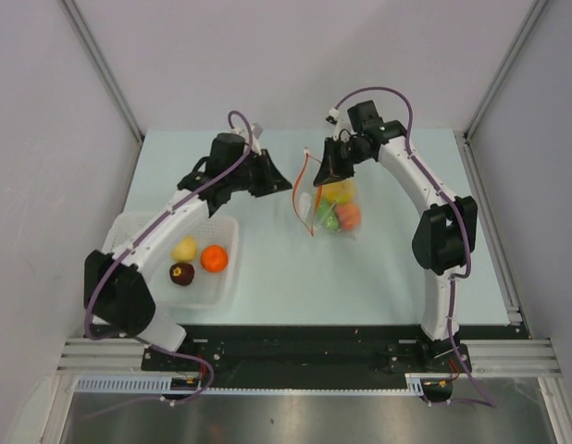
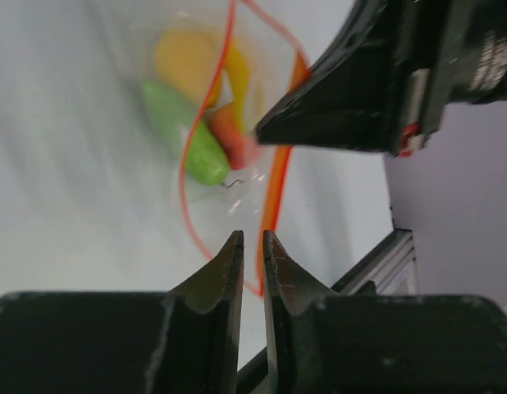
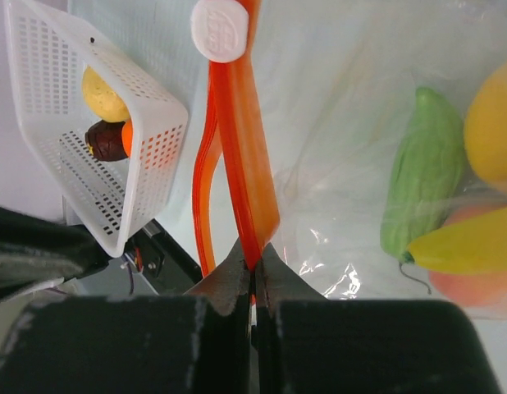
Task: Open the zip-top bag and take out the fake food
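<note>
Black fingers of the right gripper (image 3: pixel 253 256) sit closest in its own wrist view, pressed tight together on the red-orange zip strip (image 3: pixel 247 164) of the zip-top bag (image 3: pixel 352 139). A white slider (image 3: pixel 220 29) sits on the strip farther up. Through the clear plastic you can see the fake food (image 3: pixel 491 135): a green piece (image 3: pixel 422 172), a yellow banana (image 3: pixel 471 245), a round yellow-orange one (image 3: pixel 493 107) and a peach one (image 3: pixel 467 289) under the banana.

The left gripper (image 2: pixel 252 240) has just a thin gap between its fingers, and nothing shows in that gap. Its tips are just beside the strip (I cannot tell if they touch it). This wrist view also shows the two sides of the strip standing apart, so the bag's mouth gapes. The right wrist view does not show that well.

From above, the bag lies near the middle of the table (image 1: pixel 388 277), toward the far side. The right gripper is at its far end and the left gripper is just to the left of that. A white basket (image 3: pixel 155 123) stands near the left edge, well apart from the bag. Inside it are a yellow piece (image 1: pixel 184 248), an orange one (image 1: pixel 214 258) and a dark purple one (image 1: pixel 181 273). Only the top view shows all three whole.
</note>
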